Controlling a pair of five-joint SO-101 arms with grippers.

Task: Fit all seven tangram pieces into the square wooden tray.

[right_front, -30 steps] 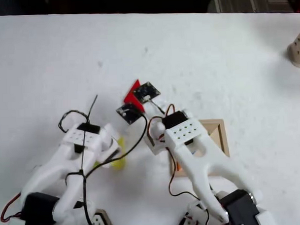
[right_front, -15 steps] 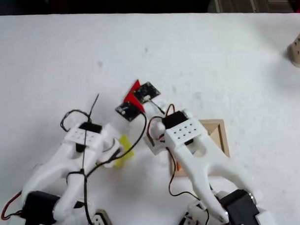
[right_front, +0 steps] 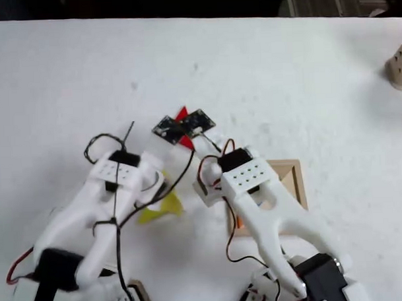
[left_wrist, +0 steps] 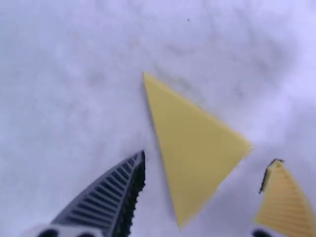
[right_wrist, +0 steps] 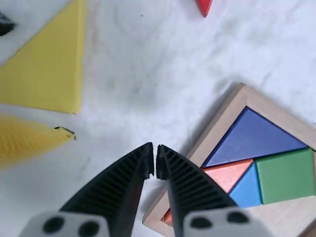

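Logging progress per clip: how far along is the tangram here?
Done: the wooden tray holds a blue triangle, green piece, orange piece, light-blue triangle. In hand: nothing; the open left gripper brackets the yellow triangle on the table. Left: it and the red piece, at least.

The tabletop (right_front: 304, 67) is looked down on from a fixed high camera set well above it, with the arms' bases shown at the near edge and the tabletop's far edge at the top. The left wrist camera is held close over the tabletop and is aimed down past the left fingers (left_wrist: 113, 197) at the yellow triangle (left_wrist: 192, 148). The right wrist camera is likewise held near the tabletop and is aimed down past the right fingers (right_wrist: 123, 182). The yellow triangle is shared by all three views; the wooden tray (right_wrist: 212, 131) is shared by the right wrist and high views
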